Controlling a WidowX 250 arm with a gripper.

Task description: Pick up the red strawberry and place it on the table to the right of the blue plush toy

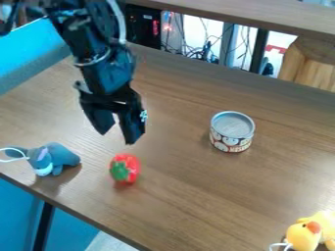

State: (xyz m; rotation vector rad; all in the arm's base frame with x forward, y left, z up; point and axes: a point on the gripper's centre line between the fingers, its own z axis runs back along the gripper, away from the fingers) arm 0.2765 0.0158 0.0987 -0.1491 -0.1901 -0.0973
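Yellow duck (303,237) is closest to you, down between four and five o'clock, with its string by it. Think of twelve as the far side. Under it all is the big brown table (196,201), and it holds up the toys and the can. The black arm (108,73) comes in from eleven o'clock, and its gripper (118,138) hangs at nine, above the table. You can see its fingers (133,130) point down, part way open, with a gap between them and nothing held. At three o'clock, the can (231,133) stands up, likely steady on its flat bottom. The blue toy (60,156) is at eight, near the table's edge, with its legs down to prop it up. Smallest is the red toy (126,168), at seven, closest to the gripper but not touching it. It seems to lie on its side, maybe since it's round, so you see its green top.
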